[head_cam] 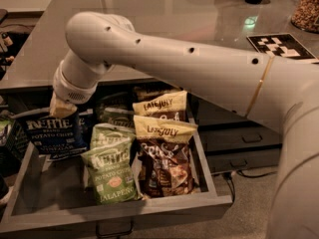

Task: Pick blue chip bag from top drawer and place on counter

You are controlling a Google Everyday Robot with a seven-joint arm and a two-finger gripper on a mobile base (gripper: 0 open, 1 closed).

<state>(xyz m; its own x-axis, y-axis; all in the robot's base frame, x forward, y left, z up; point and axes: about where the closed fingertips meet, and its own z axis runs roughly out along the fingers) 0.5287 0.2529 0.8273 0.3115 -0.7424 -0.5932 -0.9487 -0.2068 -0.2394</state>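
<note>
The blue chip bag (50,133), dark navy with white Kettle lettering, hangs upright over the left part of the open top drawer (124,215). My gripper (61,109) is at the bag's top edge and is shut on it, holding the bag lifted clear of the drawer floor. My white arm reaches in from the right, across the front edge of the glossy grey counter (164,19), which lies behind the drawer.
Green Kettle jalapeno bags (110,171) lie in the drawer's middle and tan-topped Late July bags (162,128) to the right. Narrower drawer fronts (244,138) sit at the right. A black-and-white tag (281,46) and a jar (305,9) are on the counter's far right.
</note>
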